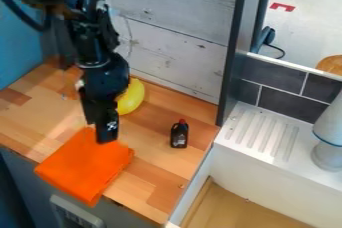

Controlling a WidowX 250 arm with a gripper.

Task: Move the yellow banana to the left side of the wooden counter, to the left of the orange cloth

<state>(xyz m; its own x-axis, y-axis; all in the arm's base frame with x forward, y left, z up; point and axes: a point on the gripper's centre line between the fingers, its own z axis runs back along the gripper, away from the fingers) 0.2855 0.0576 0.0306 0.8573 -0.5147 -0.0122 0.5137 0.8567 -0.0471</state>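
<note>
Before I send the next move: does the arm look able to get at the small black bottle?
Probably yes. The small black bottle stands upright on the wooden counter, and nothing seems to block the way across from the gripper, beside the orange cloth.

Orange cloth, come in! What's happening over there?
Gripper at far edge of orange cloth. Cloth hangs partly off counter. Black bottle clear, off to one side.
</note>
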